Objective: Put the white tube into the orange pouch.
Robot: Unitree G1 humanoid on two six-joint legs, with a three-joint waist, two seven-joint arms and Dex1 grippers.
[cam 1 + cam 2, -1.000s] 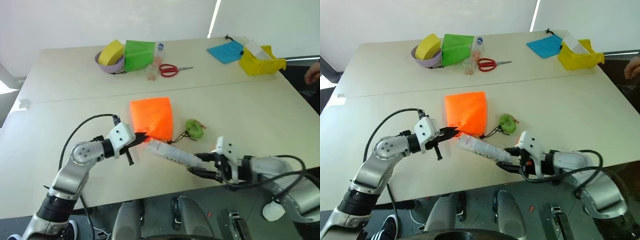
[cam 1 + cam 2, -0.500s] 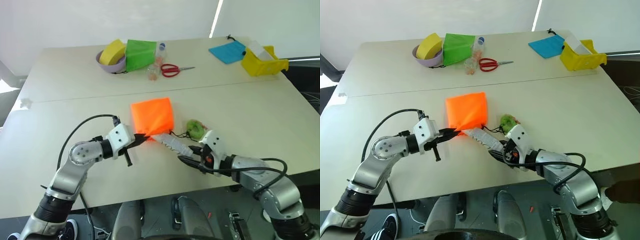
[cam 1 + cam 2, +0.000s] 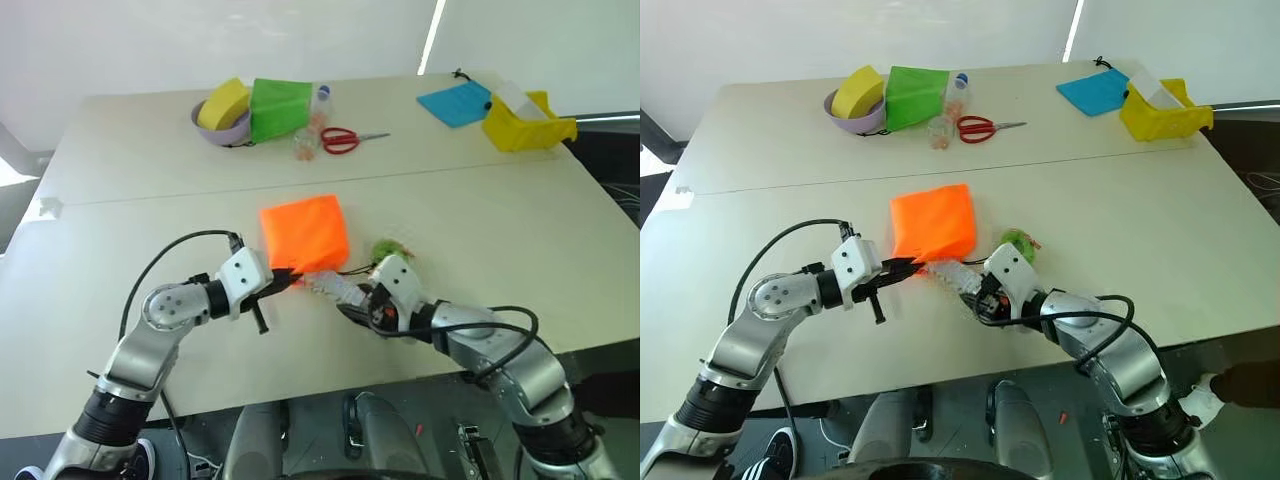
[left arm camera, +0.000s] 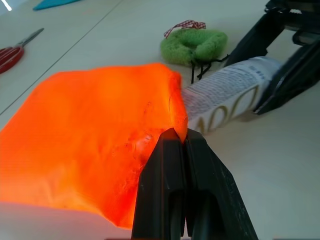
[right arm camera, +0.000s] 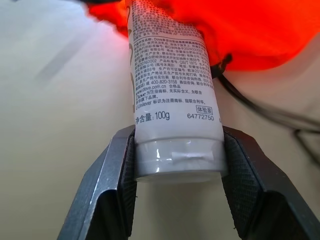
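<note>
**Tube enters pouch mouth as two arms work together**

The left gripper (image 4: 182, 145), clenched on the hem of the bright neon-orange fabric drawstring pouch (image 3: 304, 233), holds its mouth lifted near the table's (image 3: 140, 170) front edge. From about four o'clock of the pouch, the right gripper (image 5: 175, 165) grasps the flat white squeeze tube with grey-black print (image 5: 167, 95) by its cap end, the tube's far end already tucked under the orange hem. The green fuzzy tuft (image 4: 192, 46) on the black cord lies just beside the tube. Insertion appears under way but unfinished: most of the tube lies outside. The next move likely calls for pushing the tube toward eleven o'clock, deeper into the pouch, before the right gripper lets go.
</note>
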